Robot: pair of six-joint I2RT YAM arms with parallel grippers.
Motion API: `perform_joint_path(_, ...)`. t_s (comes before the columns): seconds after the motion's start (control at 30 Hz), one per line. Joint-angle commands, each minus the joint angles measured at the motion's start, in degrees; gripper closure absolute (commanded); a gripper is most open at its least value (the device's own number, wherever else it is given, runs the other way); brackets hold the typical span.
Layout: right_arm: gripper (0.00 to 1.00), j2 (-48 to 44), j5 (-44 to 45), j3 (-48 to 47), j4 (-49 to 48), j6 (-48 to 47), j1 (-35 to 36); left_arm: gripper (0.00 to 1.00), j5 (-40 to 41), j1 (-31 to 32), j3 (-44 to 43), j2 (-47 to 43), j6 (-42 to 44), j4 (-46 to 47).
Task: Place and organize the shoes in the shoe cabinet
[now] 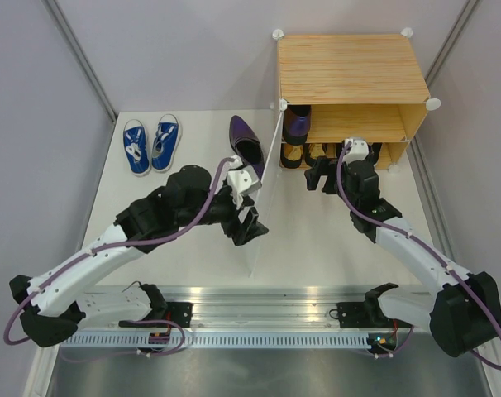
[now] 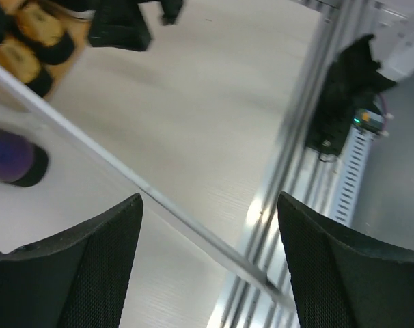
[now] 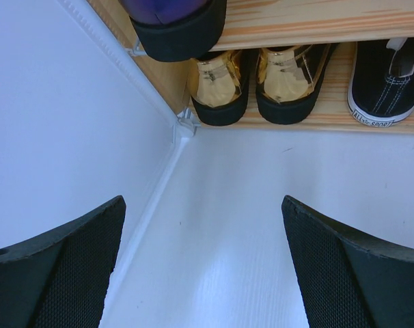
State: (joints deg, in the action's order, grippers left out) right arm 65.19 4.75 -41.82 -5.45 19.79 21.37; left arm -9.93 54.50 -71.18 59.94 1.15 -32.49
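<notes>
The shoe cabinet [image 1: 350,70] stands at the back right with its white door [image 1: 263,211] swung open toward me. One purple shoe [image 1: 296,124] sits on the upper shelf, and the gold shoes [image 3: 221,85] and a black shoe [image 3: 388,75] on the lower shelf. The other purple shoe [image 1: 246,141] and the blue sneakers [image 1: 151,145] lie on the table left of the door. My left gripper [image 1: 250,223] is open and empty, and the door's edge [image 2: 159,198] passes between its fingers. My right gripper [image 3: 203,266] is open and empty in front of the lower shelf.
Grey walls close in the white table [image 1: 193,273] on both sides. A metal rail [image 1: 259,318] with the arm bases runs along the near edge. The open door splits the table into a left and a right part.
</notes>
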Motion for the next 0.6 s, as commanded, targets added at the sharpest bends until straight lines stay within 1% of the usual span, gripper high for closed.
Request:
perform_joint_path(0.0, 0.02, -0.77, -0.62, 0.25, -0.17, 0.95, -0.1, 0.17, -22.09, 0.69, -1.33, 0.18, 0.59, -1.7)
perform_joint_path(0.03, 0.02, -0.76, -0.97, 0.25, -0.17, 1.04, -0.01, 0.17, -24.49, 0.96, -0.2, -1.04, 1.74, -1.35)
perform_joint_path(0.07, 0.02, -0.68, -1.15, 0.25, -0.17, 1.13, -0.09, 0.14, -26.17, 1.48, 0.77, -2.36, 2.62, -0.83)
perform_joint_path(0.1, 0.02, -0.5, -1.24, 0.34, -0.17, 1.21, -0.01, 0.13, -27.41, 1.75, 1.65, -6.03, 4.28, 0.48)
perform_joint_path(0.17, 0.02, -0.33, -1.76, 0.34, 0.0, 1.21, -0.01, 0.09, -25.76, 1.66, 3.5, -10.09, 5.35, 2.33)
perform_joint_path(0.2, 0.02, -0.33, -1.85, 0.51, -0.08, 1.13, -0.09, 0.09, -20.44, 1.75, 4.28, -12.11, 4.83, 3.82)
perform_joint_path(0.23, 0.02, -0.5, -1.77, 0.51, 0.09, 1.13, -0.1, 0.08, -16.73, 1.75, 6.82, -16.22, 3.96, 8.62)
perform_joint_path(0.27, 0.02, -0.67, -2.03, 0.6, 0.09, 1.21, -0.1, 0.04, -12.0, 1.58, 8.23, -18.0, 2.73, 11.37)
perform_joint_path(0.3, 0.02, -0.94, -2.12, 0.6, 0.18, 1.04, -0.1, 0.0, -2.12, 1.57, 9.73, -19.24, 0.2, 13.48)
perform_joint_path(0.33, 0.02, -1.2, -2.03, 0.6, 0.27, 1.13, -0.1, 0.0, 2.68, 1.57, 11.22, -20.12, -0.52, 15.51)
perform_joint_path(0.37, 0.02, -1.38, -2.12, 0.6, 0.27, 1.04, -0.01, 0.0, 7.86, 1.4, 11.32, -19.69, -0.62, 17.27)
perform_joint_path(0.4, 0.02, -1.47, -2.03, 0.6, 0.27, 0.95, -0.09, 0.0, 19.14, 1.05, 10.98, -18.56, -4.19, 17.46)
perform_joint_path(0.43, 0.02, -1.47, -1.86, 0.52, 0.35, 0.86, -0.18, 0.0, 24.12, 0.0, 9.67, -17.07, -5.27, 17.29)
perform_joint_path(0.47, 0.02, -1.47, -1.68, 0.51, 0.44, 0.95, -0.1, 0.0, 28.26, -0.79, 8.87, -13.31, -6.41, 16.07)
perform_joint_path(0.5, 0.02, -1.55, -1.07, 0.6, 0.44, 1.12, -0.1, 0.0, 34.92, -1.76, 7.99, -11.1, -8.6, 15.01)
perform_joint_path(0.53, 0.02, -1.47, -0.71, 0.69, 0.44, 1.21, -0.1, 0.0, 37.68, -2.98, 4.59, -8.47, -10.36, 13.09)
perform_joint_path(0.57, 0.02, -1.47, -0.62, 0.86, 0.44, 1.21, -0.1, 0.0, 39.45, -7.26, 1.95, -5.05, -13.16, 9.41)
